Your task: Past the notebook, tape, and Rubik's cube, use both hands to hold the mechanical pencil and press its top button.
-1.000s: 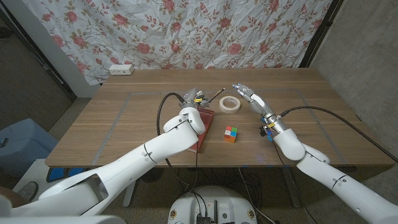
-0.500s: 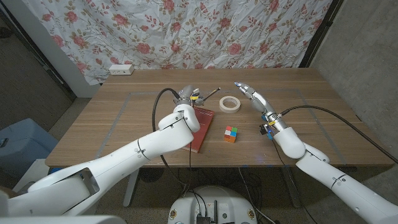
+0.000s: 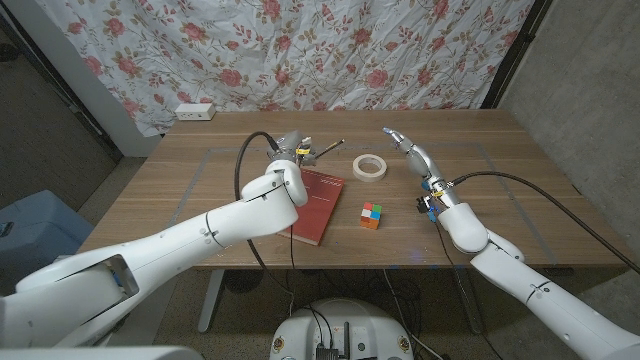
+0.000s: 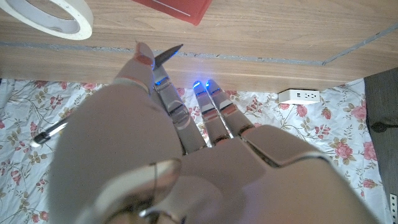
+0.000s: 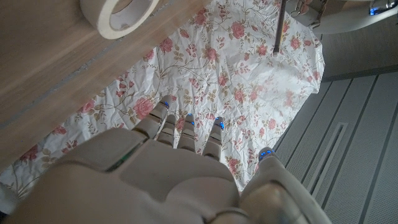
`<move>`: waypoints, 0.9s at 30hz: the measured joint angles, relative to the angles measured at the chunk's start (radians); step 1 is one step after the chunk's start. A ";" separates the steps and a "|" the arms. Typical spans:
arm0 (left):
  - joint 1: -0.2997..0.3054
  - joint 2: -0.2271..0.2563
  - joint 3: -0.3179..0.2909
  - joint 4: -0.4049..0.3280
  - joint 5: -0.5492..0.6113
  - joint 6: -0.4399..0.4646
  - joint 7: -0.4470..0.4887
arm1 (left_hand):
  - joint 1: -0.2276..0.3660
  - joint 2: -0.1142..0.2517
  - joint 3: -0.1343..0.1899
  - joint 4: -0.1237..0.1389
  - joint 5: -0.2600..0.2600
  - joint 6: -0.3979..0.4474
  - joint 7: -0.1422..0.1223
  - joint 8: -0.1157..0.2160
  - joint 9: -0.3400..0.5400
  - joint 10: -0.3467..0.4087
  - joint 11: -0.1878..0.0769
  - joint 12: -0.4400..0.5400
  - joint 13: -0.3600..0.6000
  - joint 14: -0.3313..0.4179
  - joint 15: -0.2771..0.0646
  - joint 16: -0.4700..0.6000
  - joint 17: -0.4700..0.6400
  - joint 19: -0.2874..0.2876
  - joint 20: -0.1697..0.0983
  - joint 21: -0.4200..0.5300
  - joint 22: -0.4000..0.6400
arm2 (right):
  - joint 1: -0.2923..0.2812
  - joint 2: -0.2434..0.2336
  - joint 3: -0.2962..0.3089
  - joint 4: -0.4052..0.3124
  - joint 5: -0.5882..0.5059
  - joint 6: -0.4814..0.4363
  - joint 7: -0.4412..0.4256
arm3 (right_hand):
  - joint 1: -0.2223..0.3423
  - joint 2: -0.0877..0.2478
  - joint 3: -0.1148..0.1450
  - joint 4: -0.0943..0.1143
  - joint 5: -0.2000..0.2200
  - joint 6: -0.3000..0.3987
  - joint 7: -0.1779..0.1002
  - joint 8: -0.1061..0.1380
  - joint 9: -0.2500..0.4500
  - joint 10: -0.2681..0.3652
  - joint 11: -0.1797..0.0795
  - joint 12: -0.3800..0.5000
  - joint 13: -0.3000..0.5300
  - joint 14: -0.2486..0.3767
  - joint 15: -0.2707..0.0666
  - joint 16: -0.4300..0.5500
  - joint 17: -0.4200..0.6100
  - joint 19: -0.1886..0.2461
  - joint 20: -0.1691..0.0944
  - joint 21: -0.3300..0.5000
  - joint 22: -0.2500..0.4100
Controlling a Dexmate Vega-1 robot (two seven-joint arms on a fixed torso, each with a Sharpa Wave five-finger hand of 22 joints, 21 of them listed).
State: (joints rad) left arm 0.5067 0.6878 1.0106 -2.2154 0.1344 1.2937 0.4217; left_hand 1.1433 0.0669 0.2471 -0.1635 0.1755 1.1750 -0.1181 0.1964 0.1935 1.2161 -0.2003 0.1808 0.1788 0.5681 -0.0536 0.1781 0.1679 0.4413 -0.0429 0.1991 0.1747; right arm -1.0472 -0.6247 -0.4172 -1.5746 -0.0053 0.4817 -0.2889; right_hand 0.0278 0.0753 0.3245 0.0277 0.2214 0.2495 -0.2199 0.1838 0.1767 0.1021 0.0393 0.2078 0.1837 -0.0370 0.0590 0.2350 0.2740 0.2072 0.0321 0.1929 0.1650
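My left hand (image 3: 289,151) grips the dark mechanical pencil (image 3: 328,149) above the table, beyond the far edge of the red notebook (image 3: 318,192); the pencil points toward my right hand. In the left wrist view the pencil (image 4: 166,55) sticks out from between the fingers of my left hand (image 4: 186,155). My right hand (image 3: 405,148) hovers open with fingers stretched out, past the roll of tape (image 3: 369,166) and apart from the pencil. The Rubik's cube (image 3: 372,214) sits near the notebook's right side. The right wrist view catches the pencil (image 5: 281,25) and tape (image 5: 118,12) ahead of my right hand (image 5: 186,168).
A white power strip (image 3: 195,112) lies at the table's far left edge. A floral curtain hangs behind the table. Bare wood (image 3: 500,190) stretches to the right of my right arm and to the left of my left arm.
My left hand has carried the pencil left and farther back, uncovering the notebook. My right hand has shifted slightly farther back and to the right.
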 measured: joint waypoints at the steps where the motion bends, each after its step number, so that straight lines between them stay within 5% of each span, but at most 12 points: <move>1: -0.006 0.007 0.005 -0.001 0.001 0.001 -0.006 | 0.000 0.000 0.000 0.000 0.000 0.000 0.000 0.000 0.000 0.000 0.000 0.000 0.000 0.000 0.000 0.000 0.000 0.000 0.000 0.000 0.000 | -0.001 0.003 0.001 0.000 0.007 -0.002 0.001 | 0.000 0.000 0.000 0.000 0.000 0.000 0.000 0.000 0.000 0.002 0.002 0.000 0.000 0.000 0.000 0.000 0.000 0.000 0.000 0.000 0.000; 20: -0.100 0.142 0.104 -0.024 0.059 -0.044 -0.151 | 0.000 0.000 0.000 0.000 0.000 -0.005 -0.005 0.000 0.000 0.000 0.000 0.001 0.001 0.000 0.000 0.000 0.000 -0.005 -0.005 0.000 0.000 | -0.012 0.009 0.034 -0.020 0.130 -0.068 0.017 | 0.000 0.000 -0.006 0.006 0.000 -0.055 0.055 -0.009 0.000 0.007 0.018 0.000 0.000 0.005 0.005 0.000 0.000 0.004 0.003 0.000 0.000; 27: -0.119 0.183 0.135 -0.033 0.113 -0.065 -0.213 | 0.000 0.000 0.000 0.000 0.000 -0.005 -0.005 0.000 0.000 -0.004 -0.004 0.001 0.001 0.000 0.000 0.000 0.000 -0.005 -0.005 0.000 0.000 | -0.013 0.009 0.042 -0.021 0.174 -0.081 0.029 | 0.000 0.000 -0.006 0.005 0.000 -0.077 0.077 -0.011 0.000 0.004 0.021 -0.005 -0.002 0.018 -0.012 0.000 -0.007 0.021 -0.014 0.000 0.000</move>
State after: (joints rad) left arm 0.3877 0.8708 1.1458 -2.2479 0.2477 1.2285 0.2084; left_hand 1.1435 0.0667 0.2468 -0.1638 0.1755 1.1697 -0.1235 0.1963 0.1933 1.2123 -0.2040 0.1820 0.1795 0.5681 -0.0535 0.1781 0.1679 0.4361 -0.0481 0.1991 0.1747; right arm -1.0598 -0.6158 -0.3757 -1.5952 0.1686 0.4004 -0.2603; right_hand 0.0278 0.0753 0.3189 0.0332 0.2214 0.1726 -0.1428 0.1733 0.1767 0.1056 0.0606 0.2033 0.1813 -0.0194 0.0473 0.2350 0.2671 0.2286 0.0178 0.1929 0.1649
